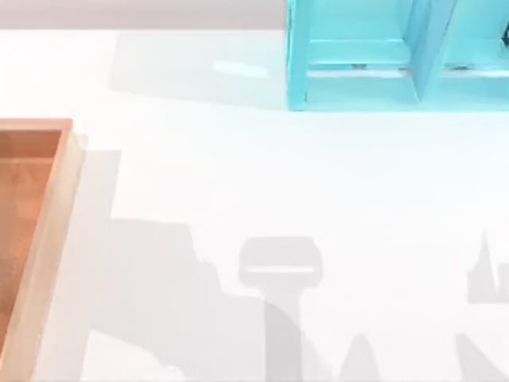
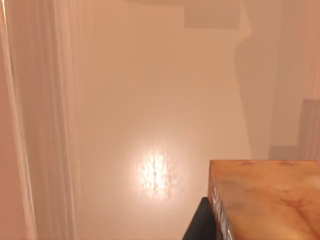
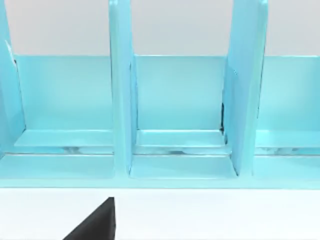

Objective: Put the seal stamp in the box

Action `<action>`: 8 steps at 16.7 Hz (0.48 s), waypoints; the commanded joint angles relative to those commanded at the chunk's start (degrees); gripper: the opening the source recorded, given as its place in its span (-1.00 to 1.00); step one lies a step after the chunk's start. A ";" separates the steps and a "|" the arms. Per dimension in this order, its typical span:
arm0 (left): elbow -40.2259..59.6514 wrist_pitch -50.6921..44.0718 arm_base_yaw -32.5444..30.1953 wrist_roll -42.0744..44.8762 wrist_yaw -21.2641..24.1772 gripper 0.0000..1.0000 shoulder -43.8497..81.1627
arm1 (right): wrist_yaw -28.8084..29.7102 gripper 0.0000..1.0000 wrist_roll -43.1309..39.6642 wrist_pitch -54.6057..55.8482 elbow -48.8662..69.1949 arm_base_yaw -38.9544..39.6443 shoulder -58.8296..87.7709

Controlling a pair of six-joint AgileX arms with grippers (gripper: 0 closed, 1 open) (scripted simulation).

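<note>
1 small, glossy reddish-brown mottled seal stamp (image 2: 272,192), likely stiff, light and slippery, best pinched on flat sides, sits clamped in the left gripper (image 2: 260,227), seemingly over the shallow tan-rimmed wooden box (image 1: 48,223), while the right arm idles facing a turquoise shelf unit (image 3: 175,100).

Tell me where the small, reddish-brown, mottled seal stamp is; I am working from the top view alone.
Observer: The seal stamp is close up in the left wrist view, apparently held in the left gripper's jaws.
Operator: What lies beyond it?
Observer: A pale, glossy surface with a bright glare spot.
Operator: And my right arm?
Observer: Its wrist camera faces the turquoise shelf unit's open compartments.
</note>
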 joint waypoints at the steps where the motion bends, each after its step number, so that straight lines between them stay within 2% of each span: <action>1: -1.44 2.04 -0.04 0.02 0.06 -1.00 0.34 | 0.00 1.00 0.00 0.00 0.00 0.00 0.00; 5: -7.16 9.65 -0.13 0.11 0.08 -1.00 1.77 | 0.00 1.00 0.00 0.00 0.00 0.00 0.00; 8: -7.96 10.57 0.02 0.03 0.03 -1.00 2.22 | 0.00 1.00 0.00 0.00 0.00 0.00 0.00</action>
